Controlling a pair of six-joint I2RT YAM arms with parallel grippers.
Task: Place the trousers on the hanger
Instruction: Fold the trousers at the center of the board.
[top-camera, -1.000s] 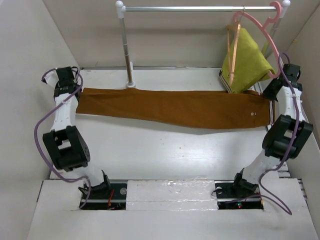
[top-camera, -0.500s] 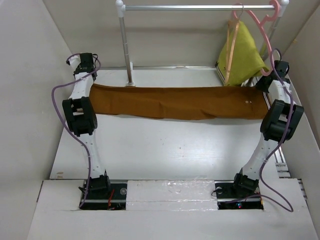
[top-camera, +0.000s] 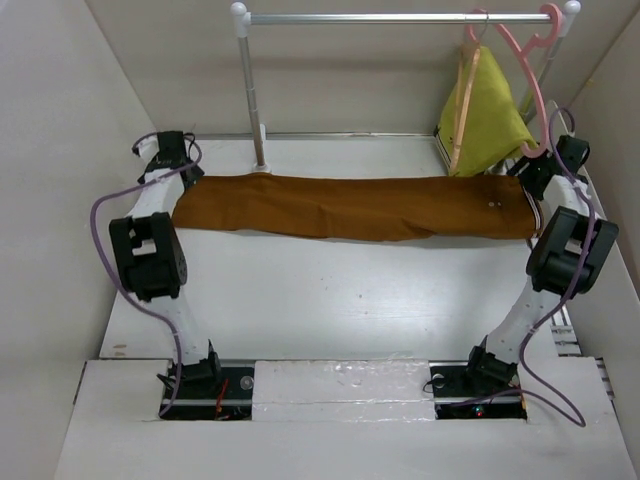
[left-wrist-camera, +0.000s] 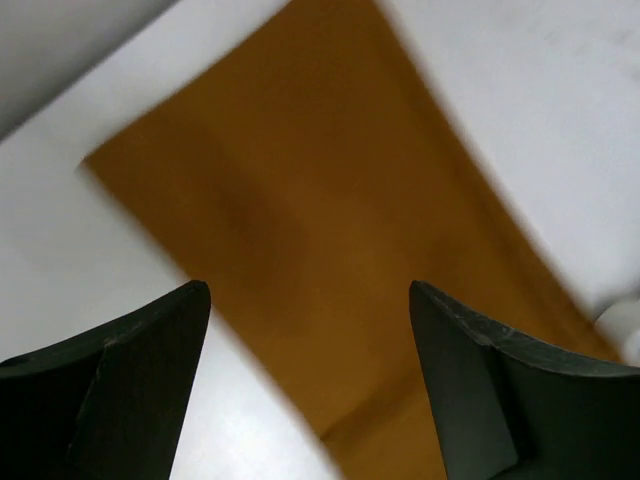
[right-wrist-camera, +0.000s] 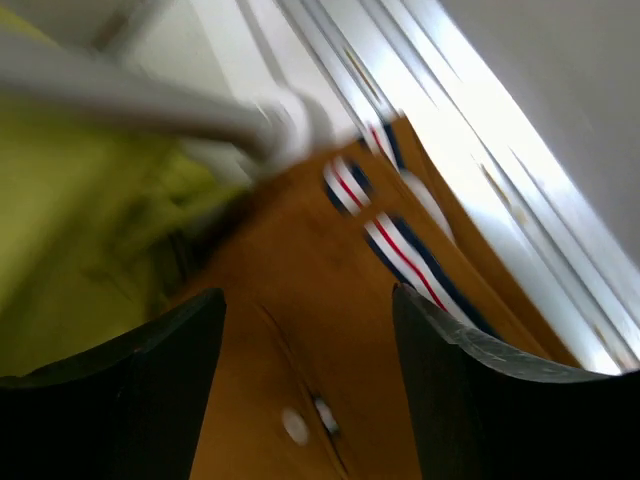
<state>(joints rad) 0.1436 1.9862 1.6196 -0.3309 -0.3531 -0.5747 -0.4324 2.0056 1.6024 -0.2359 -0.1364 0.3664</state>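
The rust-brown trousers (top-camera: 350, 207) lie flat across the far part of the table, leg ends at the left and waistband at the right. Over the leg end (left-wrist-camera: 300, 200) my left gripper (top-camera: 183, 172) hangs open, with nothing between its fingers (left-wrist-camera: 150, 350). At the waist my right gripper (top-camera: 533, 172) is open too. Its wrist view shows the striped inner waistband (right-wrist-camera: 400, 250) and a white button (right-wrist-camera: 295, 425) below the jaws. The wooden hanger (top-camera: 460, 100) hangs from the rail (top-camera: 400, 17) at the back right, apart from both grippers.
A pink plastic hanger (top-camera: 528, 70) and a yellow-green garment (top-camera: 492, 115) hang on the same rail beside the wooden one. The rail's left post (top-camera: 252, 100) stands just behind the trousers. Side walls run close to both arms.
Both grippers have gone from shut on the trouser ends to open, letting the cloth go. The trousers were lowered and now rest flat on the table.
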